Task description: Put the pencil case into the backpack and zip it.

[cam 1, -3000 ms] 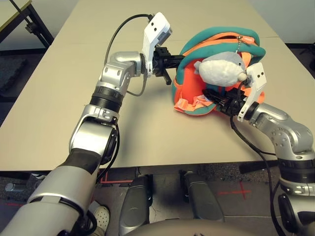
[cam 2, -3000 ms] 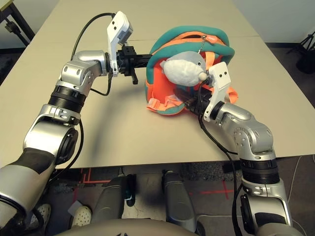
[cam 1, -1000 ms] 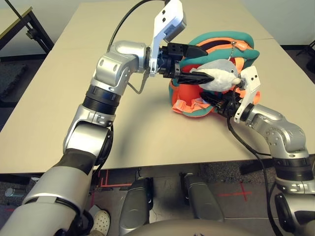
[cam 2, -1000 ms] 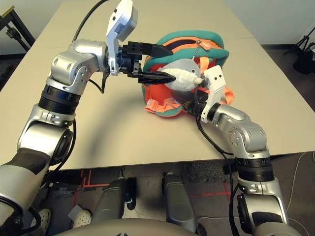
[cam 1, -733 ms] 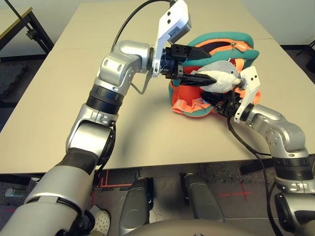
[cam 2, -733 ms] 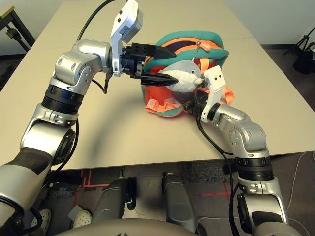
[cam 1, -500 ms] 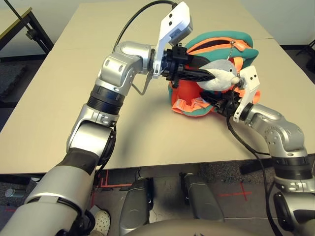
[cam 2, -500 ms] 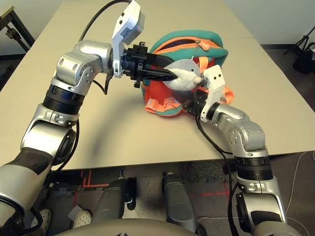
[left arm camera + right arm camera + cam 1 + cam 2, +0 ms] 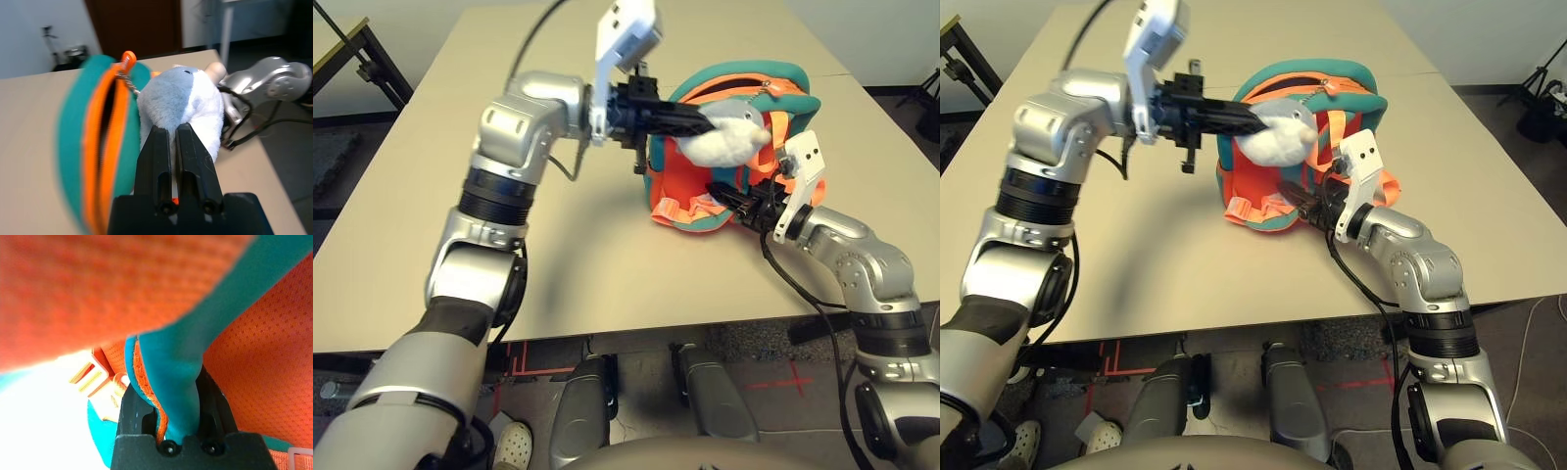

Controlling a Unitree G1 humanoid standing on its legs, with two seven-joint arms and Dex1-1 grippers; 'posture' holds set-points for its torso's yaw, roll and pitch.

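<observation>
Pinching: left gripper clamped on grey-white plush toy.
Backpack: small orange teal-trimmed backpack mid-table — zipper partly open.
Right gripper: closed on teal trim.
Progress: white pencil case unseen, likely inside — zipping remains.

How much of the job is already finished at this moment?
Done: unclear; the pencil case may be inside the backpack, but I cannot confirm. In hand: the right tool clamps the teal trim, and the left tool is shut at the plush toy. Left: the top zipper gapes, so zipping remains.
</observation>
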